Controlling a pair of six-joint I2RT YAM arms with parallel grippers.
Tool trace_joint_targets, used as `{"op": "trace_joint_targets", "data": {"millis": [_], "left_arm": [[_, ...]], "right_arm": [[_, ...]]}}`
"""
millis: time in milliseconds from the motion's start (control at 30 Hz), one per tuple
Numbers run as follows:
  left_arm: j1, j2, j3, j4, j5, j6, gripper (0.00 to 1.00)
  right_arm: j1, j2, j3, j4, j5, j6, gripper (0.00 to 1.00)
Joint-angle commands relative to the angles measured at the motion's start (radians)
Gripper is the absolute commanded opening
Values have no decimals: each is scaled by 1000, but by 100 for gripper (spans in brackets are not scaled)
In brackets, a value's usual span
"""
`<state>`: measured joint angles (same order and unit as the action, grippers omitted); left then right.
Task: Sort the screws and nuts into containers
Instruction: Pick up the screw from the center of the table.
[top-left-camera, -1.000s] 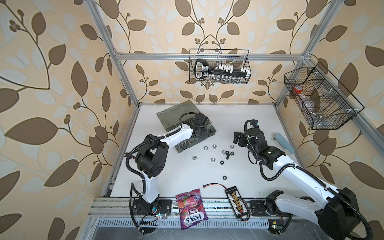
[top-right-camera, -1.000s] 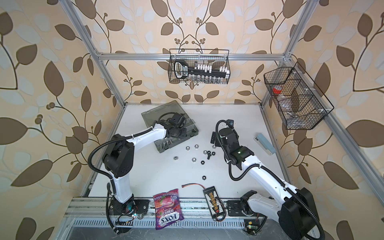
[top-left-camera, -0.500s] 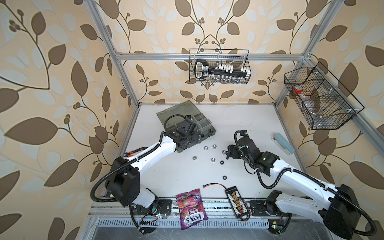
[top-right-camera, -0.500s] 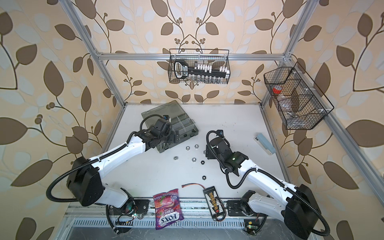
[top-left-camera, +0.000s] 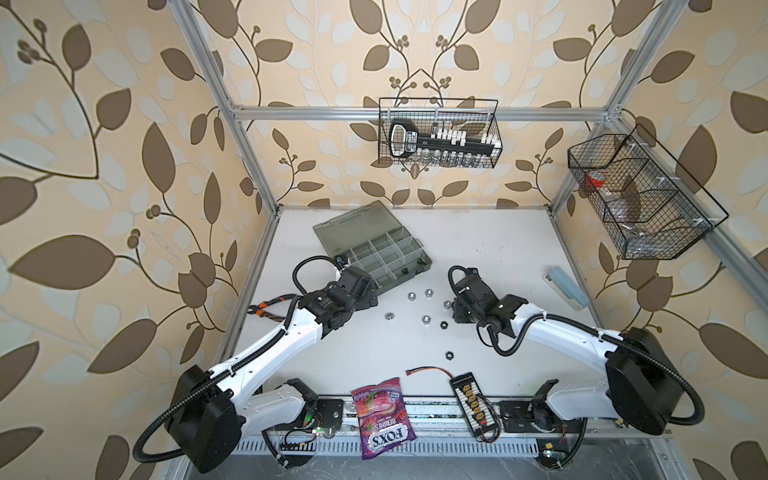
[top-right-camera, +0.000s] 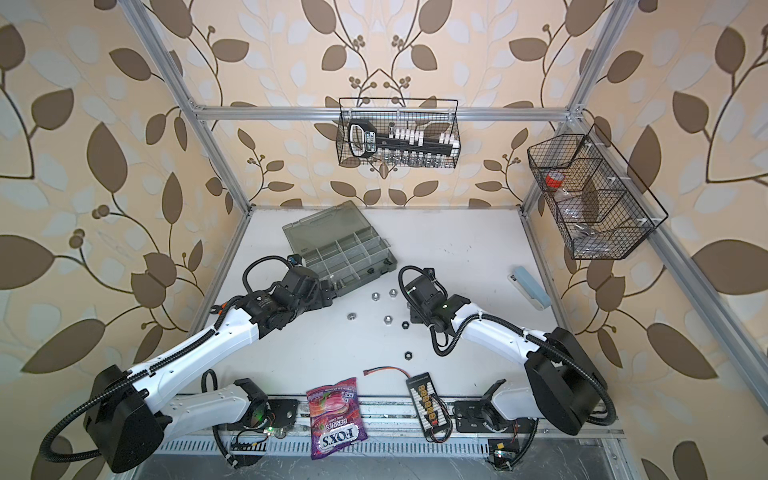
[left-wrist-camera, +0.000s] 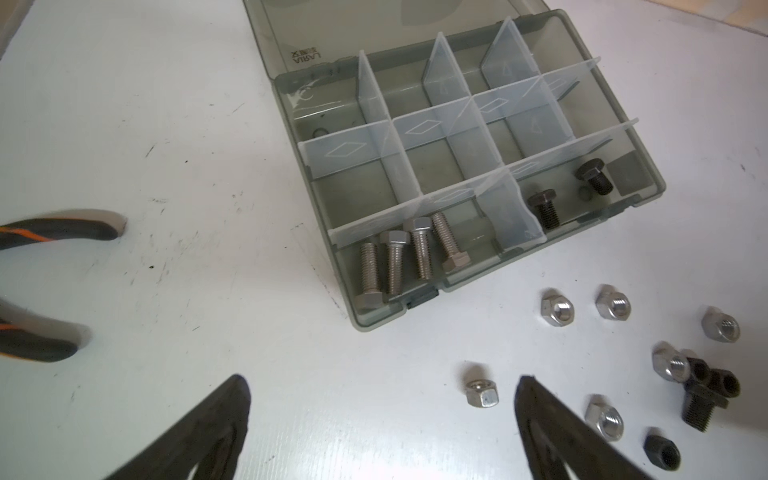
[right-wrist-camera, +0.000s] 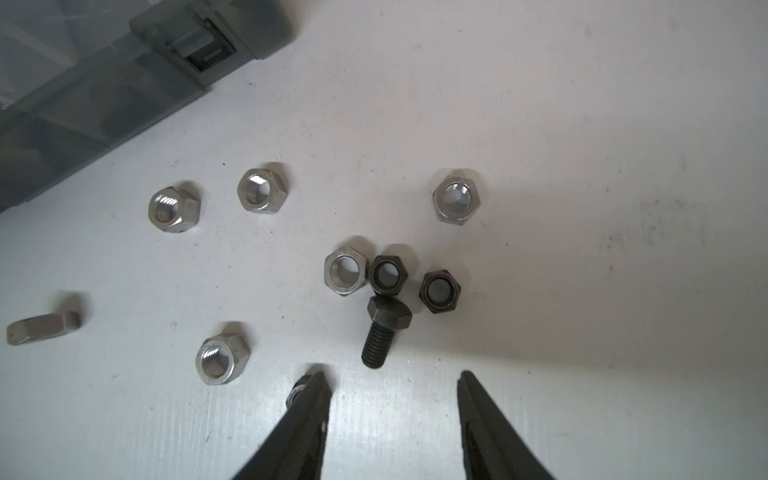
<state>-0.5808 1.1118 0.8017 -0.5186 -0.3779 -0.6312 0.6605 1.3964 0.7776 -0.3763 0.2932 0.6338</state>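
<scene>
1. Since a second ago, the left gripper (left-wrist-camera: 380, 386) has gone back from above the grey-green translucent plastic organizer case (left-wrist-camera: 376, 318) to the white table (left-wrist-camera: 166, 166) beside it. The right gripper (right-wrist-camera: 392, 374) has come down close to the loose parts.
2. The jaws of the left gripper stand wide apart with nothing between them, just before the near corner of the case.
3. The jaws of the right gripper stand at a middle width with a clear gap, and they hold nothing.
4. A short matt black hex-head bolt (right-wrist-camera: 384, 332) lies on its side on the table, just ahead of this gap, with its thread end toward the jaws.
5. Its head lies right against one of two black hexagonal nuts (right-wrist-camera: 390, 274). A silver hexagonal nut (right-wrist-camera: 346, 271) lies against the other side of that same nut.
6. Several more silver nuts (right-wrist-camera: 174, 210) lie scattered on the table between this group and the case, apart from each other.
7. In both top views, one single black nut (top-left-camera: 449, 355) (top-right-camera: 408, 355) lies alone, nearer the front edge of the table.
8. Inside the case, four shiny silver hex-head bolts (left-wrist-camera: 409, 257) lie side by side in the corner compartment nearest the left gripper.
9. Two black bolts (left-wrist-camera: 545, 210) lie in the next compartment along the same front wall.
10. The lid of the case is open and lies flat behind it.
</scene>
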Motion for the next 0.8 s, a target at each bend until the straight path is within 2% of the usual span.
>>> {"op": "trace_joint_targets", "data": {"millis": [0,267,767], "left_arm": [[11,-40,-21,-35,-69,-70,99],[17,-59,-43,-57,-111,-96,99],[25,-79,-60,-65,-124,-105,99]], "right_arm": [[-13,54,50,3,-40,-6,46],[-22,171,96,9,-61,-16,39],[-40,217,62,7,-74,37,36]]}}
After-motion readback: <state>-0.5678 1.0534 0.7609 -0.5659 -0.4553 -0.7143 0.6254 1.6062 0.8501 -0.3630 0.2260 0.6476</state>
